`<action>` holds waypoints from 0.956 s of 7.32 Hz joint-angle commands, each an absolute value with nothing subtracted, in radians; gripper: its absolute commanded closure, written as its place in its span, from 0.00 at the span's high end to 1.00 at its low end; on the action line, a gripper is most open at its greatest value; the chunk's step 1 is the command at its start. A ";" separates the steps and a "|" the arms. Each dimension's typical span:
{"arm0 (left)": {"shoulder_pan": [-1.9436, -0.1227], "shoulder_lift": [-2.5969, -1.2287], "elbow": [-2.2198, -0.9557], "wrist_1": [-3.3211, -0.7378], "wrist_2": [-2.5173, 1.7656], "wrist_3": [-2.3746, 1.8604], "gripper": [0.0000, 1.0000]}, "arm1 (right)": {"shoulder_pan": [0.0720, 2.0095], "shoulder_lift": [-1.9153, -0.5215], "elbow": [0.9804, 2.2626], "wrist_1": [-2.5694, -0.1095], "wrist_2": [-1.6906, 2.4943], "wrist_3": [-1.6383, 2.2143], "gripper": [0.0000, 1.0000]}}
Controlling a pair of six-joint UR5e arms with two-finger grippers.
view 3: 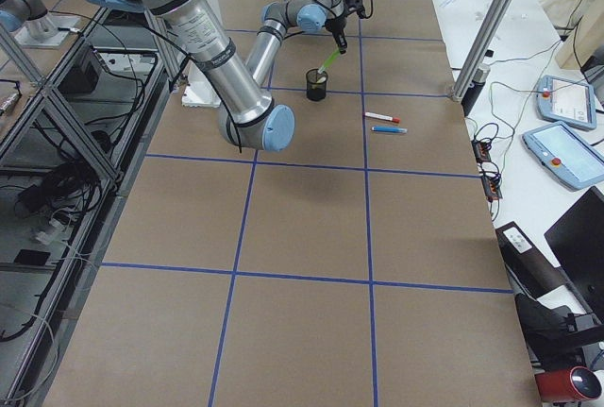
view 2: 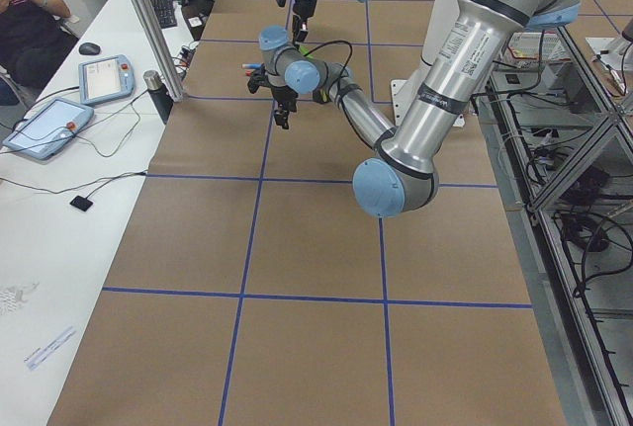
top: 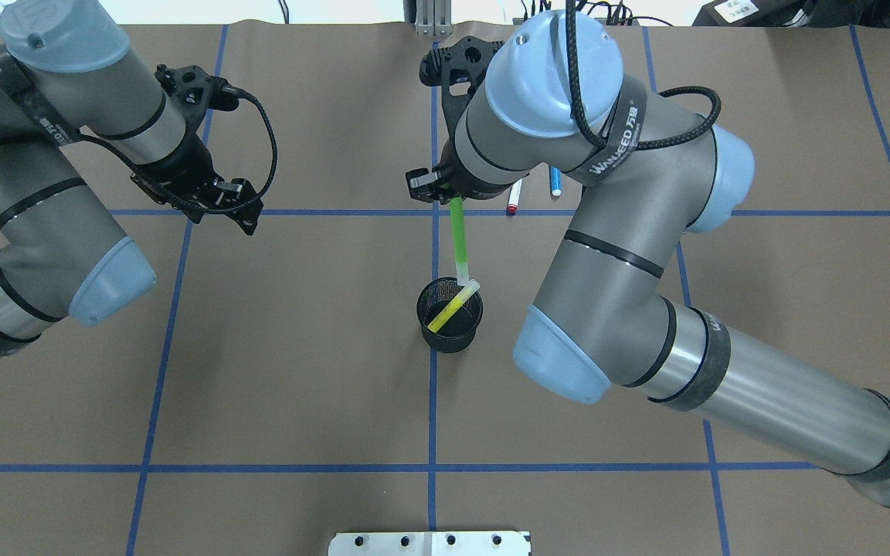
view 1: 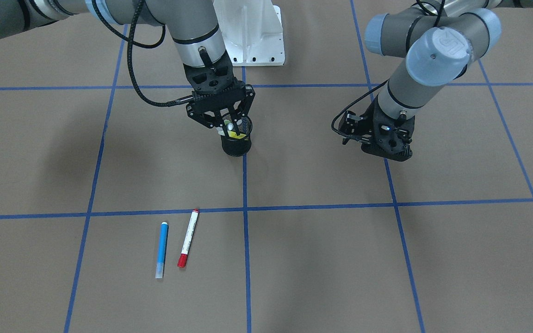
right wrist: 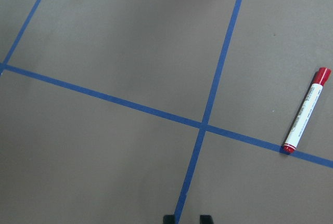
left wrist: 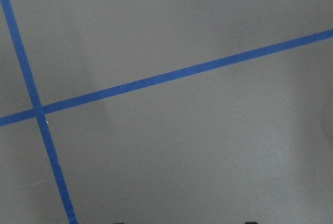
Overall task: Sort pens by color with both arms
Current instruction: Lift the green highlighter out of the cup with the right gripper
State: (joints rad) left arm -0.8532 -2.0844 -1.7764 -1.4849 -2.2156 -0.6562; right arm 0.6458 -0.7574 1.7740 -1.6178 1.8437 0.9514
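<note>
Green pen [top: 458,239], pinched in the right pincer [top: 445,193], hangs over the mesh cup [top: 453,341], apparently just lifted out, leaving the yellow pen [top: 449,311]; left pincer [top: 232,208] idles wide, empty.

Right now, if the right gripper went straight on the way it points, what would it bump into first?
Most likely the bare table top: the right gripper points down beside the black mesh cup, clamping a light green marker pen whose lower end sits at the cup's mouth, beside a yellow pen.
</note>
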 commanded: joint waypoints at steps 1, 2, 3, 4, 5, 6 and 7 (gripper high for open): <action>-0.851 -2.088 -1.778 -1.485 -2.215 -0.670 0.82 | 0.713 -0.682 1.647 -1.625 1.911 1.009 0.17; -0.851 -2.089 -1.781 -1.485 -2.215 -0.675 0.82 | 0.744 -0.643 1.556 -1.621 1.946 1.012 0.17; -0.851 -2.091 -1.786 -1.485 -2.214 -0.692 0.82 | 0.791 -0.618 1.476 -1.615 2.021 1.012 0.12; -0.851 -2.089 -1.787 -1.485 -2.209 -0.696 0.82 | 0.823 -0.583 1.401 -1.615 2.060 1.012 0.13; -0.851 -2.089 -1.792 -1.485 -2.191 -0.696 0.82 | 0.833 -0.562 1.343 -1.612 2.065 1.014 0.14; -0.851 -2.088 -1.793 -1.485 -2.191 -0.699 0.82 | 0.838 -0.555 1.286 -1.573 2.068 1.014 0.14; -0.851 -2.088 -1.793 -1.485 -2.191 -0.701 0.82 | 0.838 -0.552 1.213 -1.528 2.069 1.008 0.14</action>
State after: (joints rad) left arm -0.8514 -2.0885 -1.7920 -1.4849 -2.1931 -0.6983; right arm 0.8326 -0.5616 1.3009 -1.5764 2.0635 1.0125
